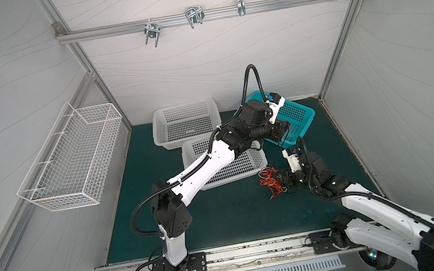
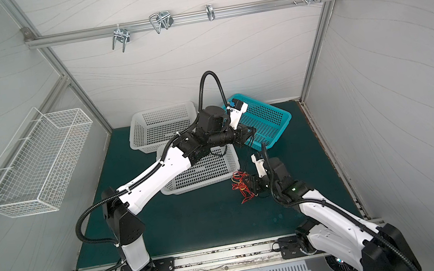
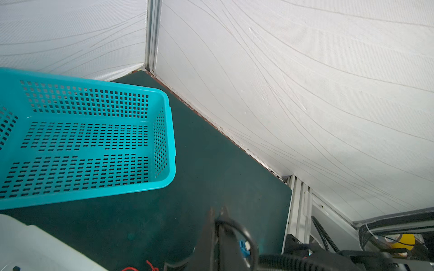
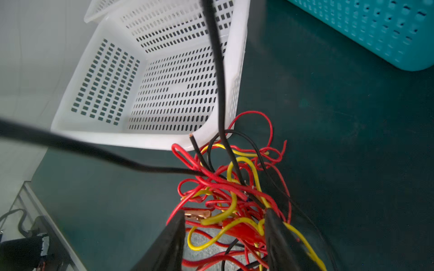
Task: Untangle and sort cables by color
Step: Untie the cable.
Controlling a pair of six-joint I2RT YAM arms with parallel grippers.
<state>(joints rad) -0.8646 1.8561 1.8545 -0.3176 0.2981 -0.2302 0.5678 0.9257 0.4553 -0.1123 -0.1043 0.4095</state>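
The half-open right pincer sits around the thin red, yellow and black cables on the green worktop, while the shut left pincer holds one black cable stretched toward the blue plastic basket.

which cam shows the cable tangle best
Right wrist view: the cable tangle is close up, with red, yellow and black strands distinct. Both top views show that tangle small, its strands blurring. The left wrist view catches only a red scrap.
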